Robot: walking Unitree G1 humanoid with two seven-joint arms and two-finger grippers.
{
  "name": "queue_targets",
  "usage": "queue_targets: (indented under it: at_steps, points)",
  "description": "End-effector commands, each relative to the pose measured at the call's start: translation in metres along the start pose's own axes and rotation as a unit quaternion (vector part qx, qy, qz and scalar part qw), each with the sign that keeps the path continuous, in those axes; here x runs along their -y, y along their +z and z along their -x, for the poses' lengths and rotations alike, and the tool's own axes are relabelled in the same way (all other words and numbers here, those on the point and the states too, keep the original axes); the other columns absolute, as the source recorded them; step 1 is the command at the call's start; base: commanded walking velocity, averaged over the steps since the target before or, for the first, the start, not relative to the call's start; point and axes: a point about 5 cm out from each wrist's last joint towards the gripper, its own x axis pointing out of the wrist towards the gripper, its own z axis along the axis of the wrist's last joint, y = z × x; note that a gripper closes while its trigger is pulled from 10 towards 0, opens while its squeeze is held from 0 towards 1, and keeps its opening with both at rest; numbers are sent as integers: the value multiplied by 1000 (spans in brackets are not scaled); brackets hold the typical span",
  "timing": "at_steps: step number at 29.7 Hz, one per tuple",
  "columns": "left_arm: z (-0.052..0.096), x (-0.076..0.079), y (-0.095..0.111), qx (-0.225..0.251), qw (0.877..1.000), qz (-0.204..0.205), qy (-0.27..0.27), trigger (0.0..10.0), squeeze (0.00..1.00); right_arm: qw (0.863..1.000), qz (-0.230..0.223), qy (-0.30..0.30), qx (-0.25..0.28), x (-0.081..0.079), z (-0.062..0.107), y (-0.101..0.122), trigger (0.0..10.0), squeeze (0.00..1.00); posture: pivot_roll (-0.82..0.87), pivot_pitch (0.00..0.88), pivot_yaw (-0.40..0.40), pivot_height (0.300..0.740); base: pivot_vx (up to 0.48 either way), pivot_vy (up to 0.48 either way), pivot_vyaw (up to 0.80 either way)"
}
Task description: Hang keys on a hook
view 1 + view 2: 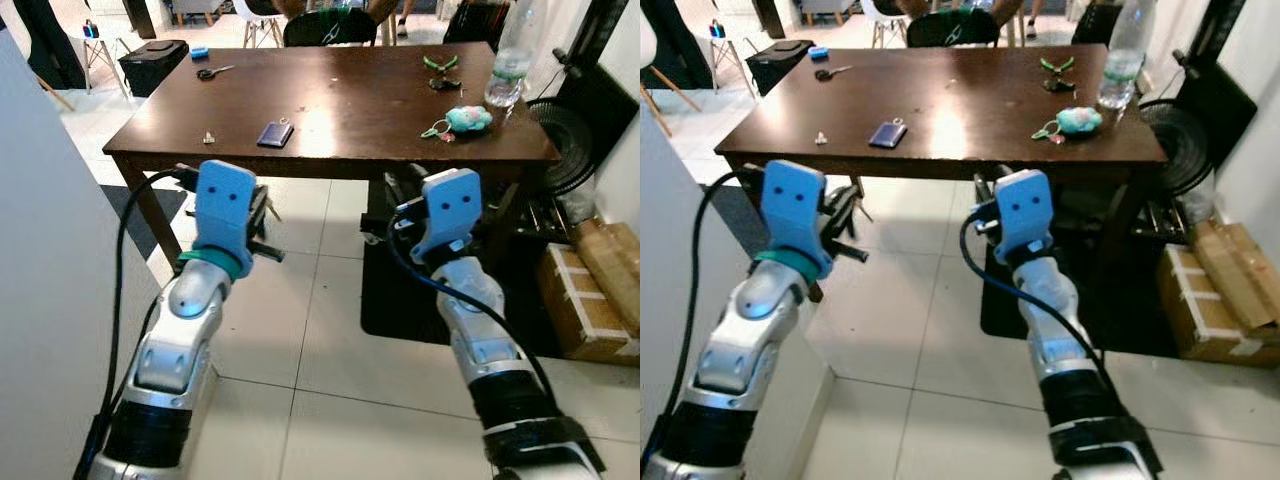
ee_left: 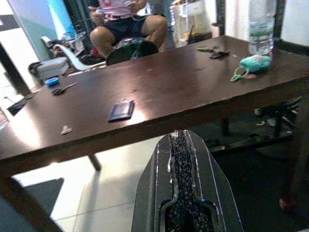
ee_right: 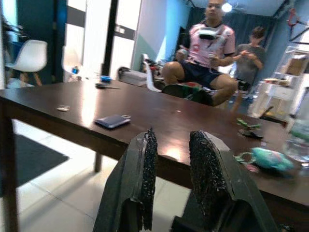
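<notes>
A bunch of keys with a teal plush charm (image 1: 464, 120) lies near the right front corner of the dark wooden table (image 1: 340, 150). A blue key fob (image 1: 275, 134) and a small pale hook (image 1: 208, 138) lie near the front left edge. Both arms are held out in front of the table, higher than its top. My left gripper (image 2: 179, 137) is shut with nothing in it and faces the table's front edge. My right gripper (image 3: 171, 140) is open by a narrow gap, empty, and sits out in front of the front edge, a little right of the middle.
Scissors (image 1: 213, 72), green pliers (image 1: 440, 65) and a plastic bottle (image 1: 510, 55) are also on the table. A person (image 3: 207, 63) sits across it and another stands behind. Cardboard boxes (image 1: 590, 290) and a fan (image 1: 565, 140) are on the right, a white panel (image 1: 50, 250) on the left.
</notes>
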Motion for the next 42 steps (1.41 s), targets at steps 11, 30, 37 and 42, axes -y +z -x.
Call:
queue_targets:
  at_steps: [11,30,37,42]
  points:
    - [18,-24,-9,-16,998,-13,51,10000,0,999,-21,46,6,-32,-15,6,10000,0,-77,0,111,740,0,0,0]
    - [11,-20,-8,-11,999,-12,40,10000,0,999,-44,14,12,-11,-15,12,10000,0,-82,0,101,740,0,0,0]
    - [13,-12,-16,-18,999,-7,33,10000,0,999,-29,5,12,4,-16,16,10000,0,-97,0,99,740,0,0,0]
    - [21,-23,-17,-24,999,-24,43,10000,0,1000,-29,12,4,0,-17,11,10000,0,-59,0,82,740,0,0,0]
